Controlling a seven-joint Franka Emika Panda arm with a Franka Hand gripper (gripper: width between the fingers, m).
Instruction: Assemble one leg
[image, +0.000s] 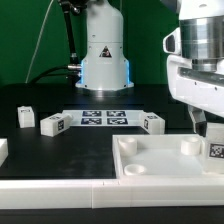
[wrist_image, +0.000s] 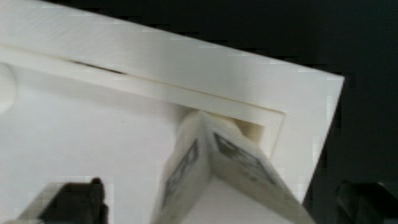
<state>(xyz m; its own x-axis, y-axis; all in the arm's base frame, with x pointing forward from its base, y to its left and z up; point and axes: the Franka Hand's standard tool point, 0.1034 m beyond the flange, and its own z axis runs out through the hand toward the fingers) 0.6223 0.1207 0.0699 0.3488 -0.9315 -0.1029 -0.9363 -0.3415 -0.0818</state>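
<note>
Both views are low-resolution and soft. In the exterior view, white parts glare against the dark table, and the robot base glows bluish at the far side. The wrist view is blurred, with washed-out whites.

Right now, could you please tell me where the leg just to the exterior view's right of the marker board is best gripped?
Grip the leg around its blocky body, coming straight down from above. It sits on the table right against the marker board's right end, apart from the white top, and its flat sides suit closing across its narrower width.
</note>
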